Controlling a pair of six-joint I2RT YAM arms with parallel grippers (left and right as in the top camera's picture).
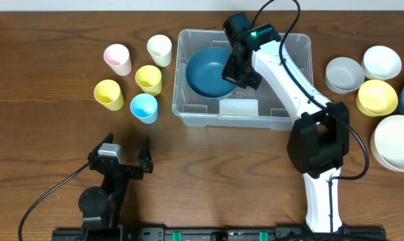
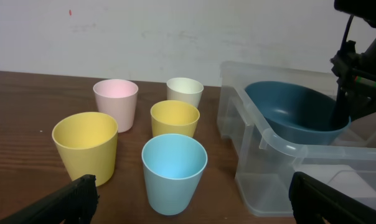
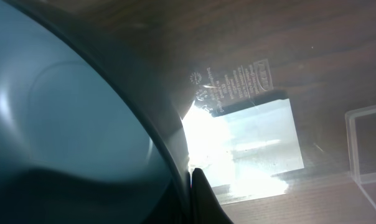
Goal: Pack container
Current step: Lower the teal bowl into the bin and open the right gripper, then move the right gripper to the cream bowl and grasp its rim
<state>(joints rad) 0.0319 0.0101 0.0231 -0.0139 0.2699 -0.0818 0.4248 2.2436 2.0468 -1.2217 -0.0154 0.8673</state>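
Overhead view. The container (image 1: 222,119), a clear rectangular bin, stands on the brown tabletop (image 1: 48,134) at the centre of the far half, between a group of cups on its left and a group of bowls on its right. It holds one item, a dark blue bowl (image 1: 207,72), which occupies its left portion; the right portion shows only the bare floor with a pale label. The right tool (image 1: 237,76) reaches into the bin from above and is clamped tight on the bowl's right-hand rim.

Left wrist view. The bowl sits tilted, its rim rising above the bin's rim; whether its base touches the floor cannot be told.

Right wrist view. One dark finger (image 3: 203,199) lies against the outside of the bowl wall, with the label on the bin's floor beyond it.

Five cups stand upright and empty, near one another but apart: a pink cup (image 1: 118,58), a cream cup (image 1: 159,49), a yellow cup (image 1: 148,79) nearest the bin, a second yellow cup (image 1: 109,94) and a light blue cup (image 1: 144,107). At the right stand a grey bowl (image 1: 344,73), a white bowl (image 1: 381,62), a yellow bowl (image 1: 376,97) and a large cream bowl (image 1: 396,142), all open side up.

The left tool (image 1: 122,157) hangs near the front edge, jaws spread fully and holding nothing.
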